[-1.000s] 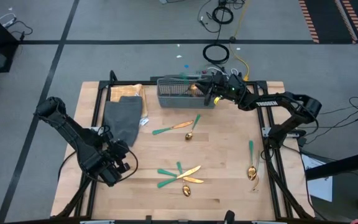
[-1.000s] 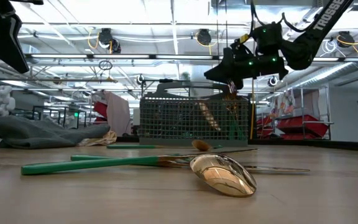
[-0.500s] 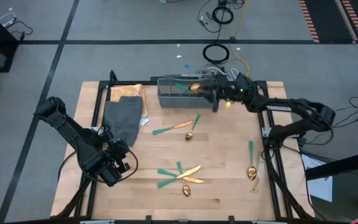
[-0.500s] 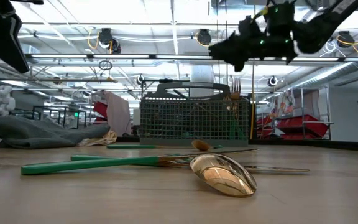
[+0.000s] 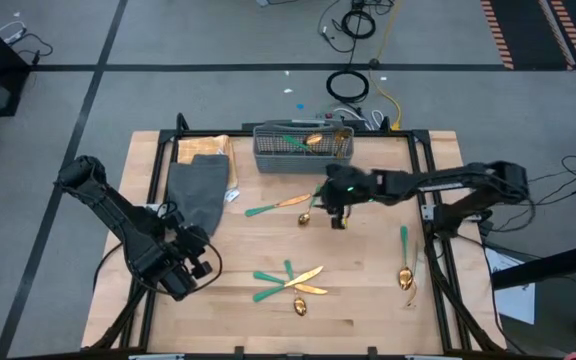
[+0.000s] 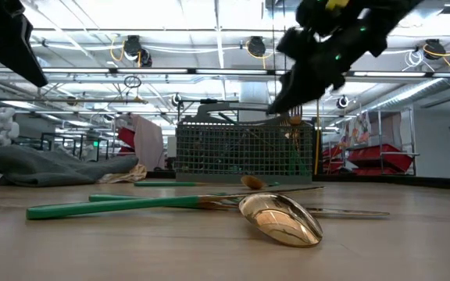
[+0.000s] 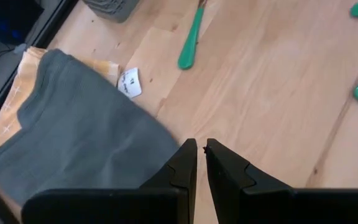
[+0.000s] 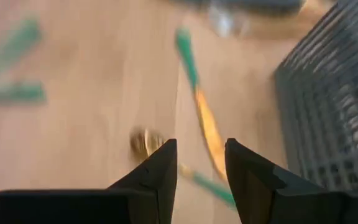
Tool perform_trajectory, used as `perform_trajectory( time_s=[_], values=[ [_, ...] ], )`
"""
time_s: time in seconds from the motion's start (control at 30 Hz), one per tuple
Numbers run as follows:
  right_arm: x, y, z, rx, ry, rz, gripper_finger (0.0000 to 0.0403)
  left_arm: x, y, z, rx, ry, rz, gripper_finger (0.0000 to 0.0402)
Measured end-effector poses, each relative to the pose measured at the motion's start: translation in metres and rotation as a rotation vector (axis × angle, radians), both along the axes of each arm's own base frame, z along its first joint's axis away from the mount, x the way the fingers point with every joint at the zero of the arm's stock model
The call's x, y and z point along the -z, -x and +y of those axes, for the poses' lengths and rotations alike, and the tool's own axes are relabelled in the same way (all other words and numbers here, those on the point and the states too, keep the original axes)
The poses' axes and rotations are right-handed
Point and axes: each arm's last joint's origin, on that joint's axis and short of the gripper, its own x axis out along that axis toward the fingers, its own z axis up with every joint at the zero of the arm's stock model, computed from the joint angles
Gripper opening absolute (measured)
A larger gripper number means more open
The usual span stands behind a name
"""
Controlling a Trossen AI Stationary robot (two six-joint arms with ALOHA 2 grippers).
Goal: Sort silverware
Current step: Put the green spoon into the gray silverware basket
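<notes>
The silverware lies scattered on the wooden table: a gold knife [image 5: 286, 204] and a spoon [image 5: 310, 208] at mid-table, a cluster [image 5: 288, 282] toward the near edge, and a spoon [image 5: 405, 262] at the right. More pieces stand in the grey mesh basket [image 5: 301, 150] at the far edge, a fork [image 6: 295, 121] among them. My right gripper [image 5: 334, 208] hangs open above the table just right of the mid-table pair; its wrist view shows the knife [image 8: 207, 132] and the spoon bowl [image 8: 143, 142] ahead of its fingers. My left gripper [image 5: 194, 264] waits shut at the near left.
A folded grey cloth [image 5: 200, 190] lies over a tan cloth at the far left, beside the basket. A small white tag [image 7: 129, 83] lies next to the cloth. Bare wood stretches between the mid-table pair and the near cluster, and at the table's near right.
My right gripper has left the basket's right end and swung toward the near edge and down, ending well above the table beside the mid-table knife and spoon. A fork stays standing in the basket where the gripper was.
</notes>
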Motion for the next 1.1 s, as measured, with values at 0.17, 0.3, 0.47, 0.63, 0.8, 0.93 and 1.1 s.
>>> perform_trajectory(
  time_s=[0.17, 0.3, 0.47, 0.63, 0.8, 0.93, 1.1],
  values=[
    [0.021, -0.025, -0.002, -0.034, 0.134, 0.321, 0.0124, 0.000, -0.001, -0.001, 0.001, 0.007, -0.014, 0.0044],
    [0.026, -0.048, -0.005, -0.125, 0.176, 0.440, 0.0124, 0.000, -0.001, -0.001, 0.001, 0.006, -0.013, 0.0044],
    [0.028, -0.070, -0.008, -0.255, 0.222, 0.589, 0.0124, 0.000, -0.001, -0.001, 0.001, 0.007, -0.013, 0.0044],
    [0.035, -0.087, -0.010, -0.339, 0.240, 0.657, 0.0123, 0.000, -0.001, -0.001, 0.001, 0.006, -0.013, 0.0044],
    [0.051, -0.094, -0.010, -0.374, 0.192, 0.673, 0.0123, 0.000, -0.001, -0.001, 0.002, 0.003, -0.016, 0.0044],
    [0.065, -0.094, -0.010, -0.385, 0.173, 0.729, 0.0123, 0.000, -0.001, -0.001, 0.002, 0.002, -0.016, 0.0044],
    [0.075, -0.100, -0.011, -0.353, 0.174, 0.711, 0.0090, 0.000, -0.001, 0.000, 0.005, -0.011, -0.027, 0.0044]
  ],
)
